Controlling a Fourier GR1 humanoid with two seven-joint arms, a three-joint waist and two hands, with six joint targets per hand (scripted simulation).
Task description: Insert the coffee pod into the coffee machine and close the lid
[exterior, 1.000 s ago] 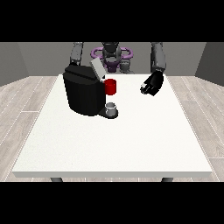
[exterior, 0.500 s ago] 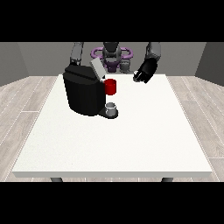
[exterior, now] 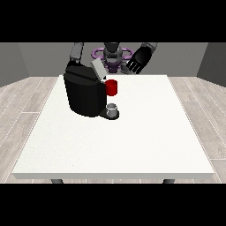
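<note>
- A white table (exterior: 132, 141) fills the middle of the front view, with the robot (exterior: 112, 55) small at its far edge, facing the camera.
- The hand at the view's right (exterior: 137, 61) is raised above the table's far edge, near the robot's torso. It is black, and its fingers look loosely bent and spread; nothing shows between them. Whether it is truly open is hard to tell from here.
- Down and toward the view's left of that hand stands the coffee machine (exterior: 84, 92), a black blocky body set on the table's far left part, well apart from the hand.
- The machine's lid (exterior: 99, 69), a pale grey flap, stands tilted up at the top of the machine, on the side nearer the hand.
- A red thing at the machine (exterior: 111, 87) sits at the machine's front, below the lid and lower than the hand.
- Below the red thing, a small grey thing (exterior: 113, 108) stands on the machine's dark base; I cannot tell whether it is the coffee pod, so the pod's place is not plain here.
- The arm at the view's left (exterior: 77, 53) comes down behind the machine; its hand is hidden by the machine's body, so its fingers cannot be judged.
</note>
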